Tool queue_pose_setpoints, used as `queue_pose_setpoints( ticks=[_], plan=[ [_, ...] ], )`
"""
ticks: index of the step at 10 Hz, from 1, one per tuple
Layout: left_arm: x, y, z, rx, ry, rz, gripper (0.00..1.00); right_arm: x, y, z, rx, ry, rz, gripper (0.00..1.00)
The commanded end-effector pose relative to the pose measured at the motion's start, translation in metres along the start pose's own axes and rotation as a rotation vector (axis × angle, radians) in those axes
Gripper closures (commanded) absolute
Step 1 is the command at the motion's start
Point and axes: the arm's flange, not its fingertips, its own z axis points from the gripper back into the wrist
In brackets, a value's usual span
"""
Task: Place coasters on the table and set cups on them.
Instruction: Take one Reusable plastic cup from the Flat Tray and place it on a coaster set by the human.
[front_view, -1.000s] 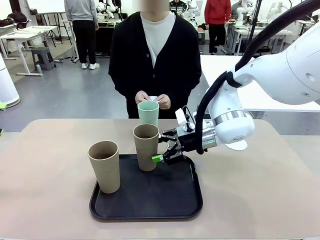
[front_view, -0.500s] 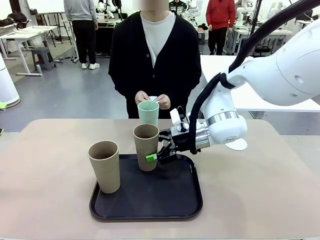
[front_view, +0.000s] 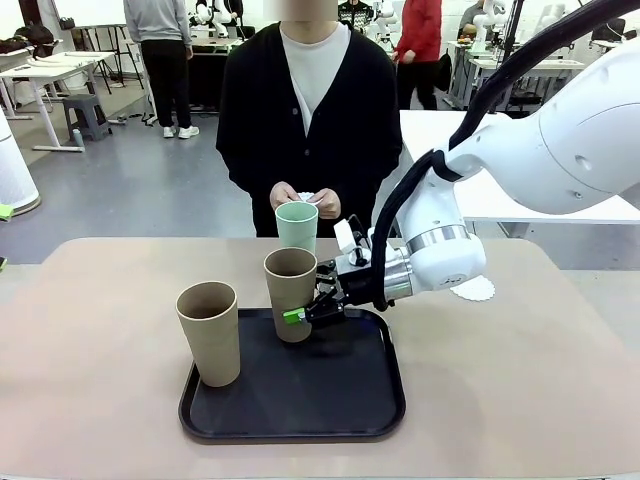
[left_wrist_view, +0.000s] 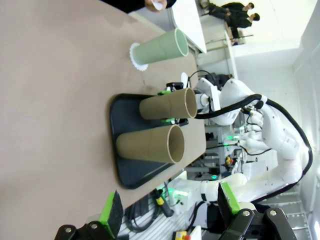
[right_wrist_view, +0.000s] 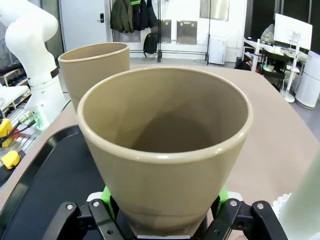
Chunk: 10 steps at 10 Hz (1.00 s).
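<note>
On the black tray (front_view: 300, 432), near its far rim, one tan cup (front_view: 290, 295) is pinched low by the right gripper (front_view: 303, 313); a second tan cup (front_view: 209, 333) is set near the left rim. Beyond the tray, the mint cup (front_view: 296, 226) is seated on a coaster (left_wrist_view: 136, 55). Open table (front_view: 520, 380) is seen to the right. The left gripper (left_wrist_view: 170, 210) is held spread.
</note>
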Motion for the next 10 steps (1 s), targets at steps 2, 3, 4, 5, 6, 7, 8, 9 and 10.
queue_pose_setpoints(
  ticks=[2,3,4,5,6,7,8,9,10],
  plan=[
    [-0.001,0.000,0.000,-0.010,0.000,-0.003,0.00,-0.004,-0.004,-0.005,-0.028,-0.043,0.017,1.00],
    [-0.001,0.000,0.000,-0.010,0.000,-0.003,0.00,-0.002,-0.002,-0.004,-0.034,-0.047,0.006,1.00],
    [-0.001,0.000,0.000,-0.010,0.000,-0.003,0.00,0.015,0.012,0.002,-0.005,-0.068,-0.052,1.00],
    [-0.001,0.000,0.000,-0.010,0.000,-0.003,0.00,0.046,0.027,0.016,-0.008,-0.114,-0.073,1.00],
    [-0.001,0.000,0.000,-0.010,0.000,-0.003,0.00,0.079,0.041,0.034,-0.022,-0.115,-0.062,1.00],
    [-0.001,0.000,0.000,-0.010,0.000,-0.003,0.00,0.109,0.054,0.055,-0.044,-0.119,-0.053,1.00],
    [-0.001,0.000,0.000,-0.010,0.000,-0.003,0.00,0.138,0.065,0.076,-0.064,-0.112,-0.034,1.00],
    [-0.001,0.000,0.000,-0.010,0.000,-0.003,0.00,0.157,0.071,0.091,-0.080,-0.092,-0.048,1.00],
    [-0.001,0.000,0.000,-0.010,0.000,-0.003,0.00,0.170,0.078,0.100,-0.095,-0.053,-0.059,1.00]
  ],
)
